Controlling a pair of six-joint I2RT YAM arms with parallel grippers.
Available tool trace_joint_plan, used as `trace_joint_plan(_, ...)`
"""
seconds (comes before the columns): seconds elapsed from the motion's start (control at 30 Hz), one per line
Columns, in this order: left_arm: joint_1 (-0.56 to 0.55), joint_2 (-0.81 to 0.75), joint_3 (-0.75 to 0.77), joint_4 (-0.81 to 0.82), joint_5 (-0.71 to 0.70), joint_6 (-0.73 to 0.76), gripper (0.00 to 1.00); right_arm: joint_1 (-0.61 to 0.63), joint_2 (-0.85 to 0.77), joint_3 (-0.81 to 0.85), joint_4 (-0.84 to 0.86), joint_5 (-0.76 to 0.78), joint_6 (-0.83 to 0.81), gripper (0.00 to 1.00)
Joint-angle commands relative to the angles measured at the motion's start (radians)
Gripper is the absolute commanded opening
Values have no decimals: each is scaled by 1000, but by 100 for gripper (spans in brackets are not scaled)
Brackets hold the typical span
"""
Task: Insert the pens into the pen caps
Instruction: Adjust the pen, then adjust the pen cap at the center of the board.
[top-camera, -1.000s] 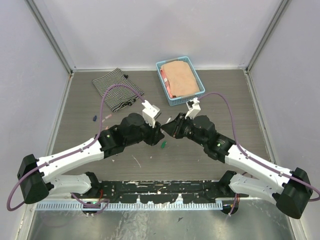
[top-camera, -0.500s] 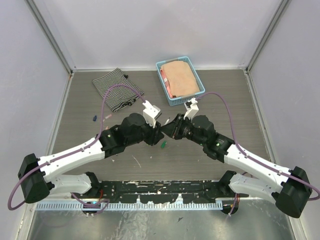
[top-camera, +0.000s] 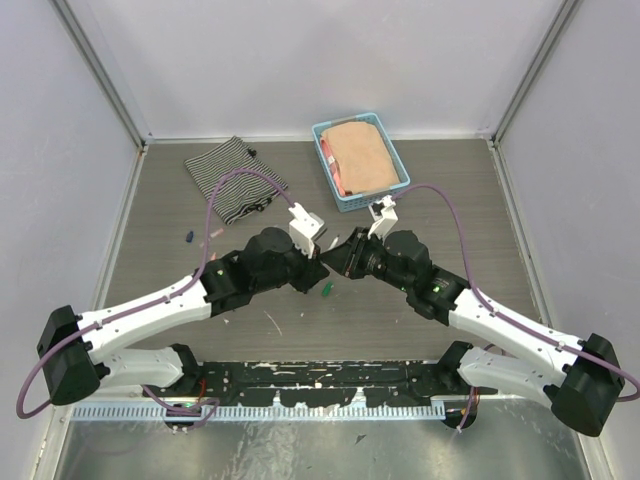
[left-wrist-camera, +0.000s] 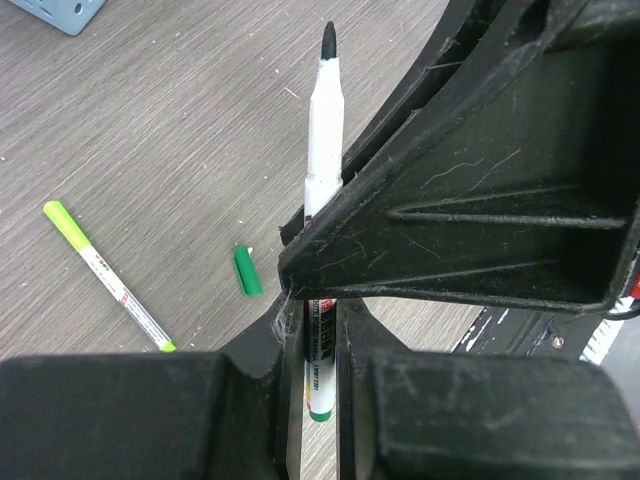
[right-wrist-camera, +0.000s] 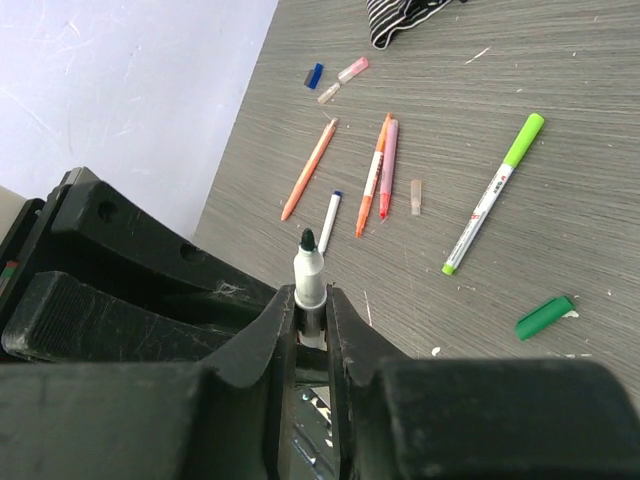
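A white pen (left-wrist-camera: 322, 130) with a dark tip and a green rear end hangs above the table between both grippers. In the right wrist view my right gripper (right-wrist-camera: 312, 300) is shut on this pen (right-wrist-camera: 309, 275) just behind its tip. My left gripper (left-wrist-camera: 320, 335) is shut on its printed barrel near the green end. From above, the two grippers meet at mid-table (top-camera: 326, 262). A green pen cap (left-wrist-camera: 246, 270) (right-wrist-camera: 545, 317) (top-camera: 327, 290) lies on the table below them. A lime-capped pen (right-wrist-camera: 495, 195) (left-wrist-camera: 105, 285) lies beside it.
Orange (right-wrist-camera: 308, 170), white (right-wrist-camera: 330, 222), orange-red (right-wrist-camera: 372, 175) and pink (right-wrist-camera: 388, 170) pens lie in a loose row with a clear cap (right-wrist-camera: 416, 197). A blue cap (right-wrist-camera: 314, 75) and a pink cap (right-wrist-camera: 345, 80) lie further off. A blue basket (top-camera: 327, 170) and a striped cloth (top-camera: 232, 175) sit at the back.
The left gripper's jaws have closed in on the rear of the pen that the right gripper holds. The left wrist has shifted slightly towards the right gripper.
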Motion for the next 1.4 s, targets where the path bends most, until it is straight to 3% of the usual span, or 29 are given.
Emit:
trace_joint_plan(0.0,3,0,13,-4,-20,8,11,0,-29,19,44,10,-13,4)
trace_joint_plan(0.1,4,-2,15,-18,-63,1,0,0,-30,26,30,25,-25,19)
trace_joint_plan(0.27,5,-6,28,-48,-112,9,0,0,-48,43,-47,101,-72,36)
trace_joint_plan(0.6,43,-19,45,-142,-198,16,0,1,-48,103,-283,263,-333,44)
trace_joint_plan(0.9,69,-105,43,-237,-406,1,0,3,177,179,-417,-5,-592,55)
trace_joint_plan(1.13,69,-222,9,-281,-552,-40,0,37,354,214,-419,-28,-635,65)
trace_joint_plan(1.37,71,-301,-14,-303,-590,-42,2,89,551,313,-431,10,-686,76)
